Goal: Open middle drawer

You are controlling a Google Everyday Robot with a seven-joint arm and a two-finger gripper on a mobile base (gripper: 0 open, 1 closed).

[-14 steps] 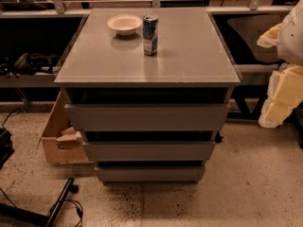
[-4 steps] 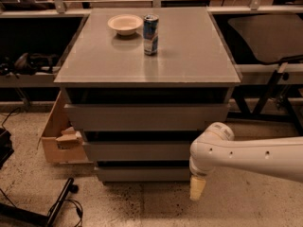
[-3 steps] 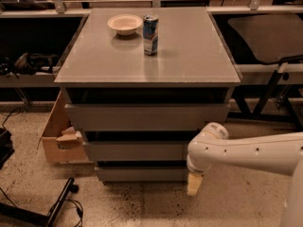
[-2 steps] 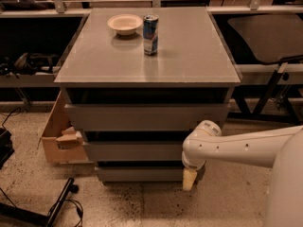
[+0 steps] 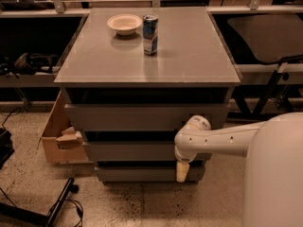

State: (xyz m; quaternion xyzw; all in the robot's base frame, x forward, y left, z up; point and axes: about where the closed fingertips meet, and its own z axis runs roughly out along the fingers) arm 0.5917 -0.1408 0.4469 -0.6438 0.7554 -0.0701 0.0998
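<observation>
gripper point(image 5: 182, 172) hangs low, before middle drawer point(image 5: 128, 151) right end

White arm point(image 5: 227, 138) extends leftward, wrist bent down; pincer point(image 5: 182, 172) points floorward, low, right of centre.

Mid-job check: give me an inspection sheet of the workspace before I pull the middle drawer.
Surface: grey cabinet top; bowl and can stand near its back.
Job's things: middle drawer looks shut, no tray showing.
Clutter: cardboard box on the floor left of the cabinet.
Grippers: gripper points down in front of the middle drawer, right side.
Cables: cable on the floor, front left.
Surroundings: speckled floor; dark table to the right.
</observation>
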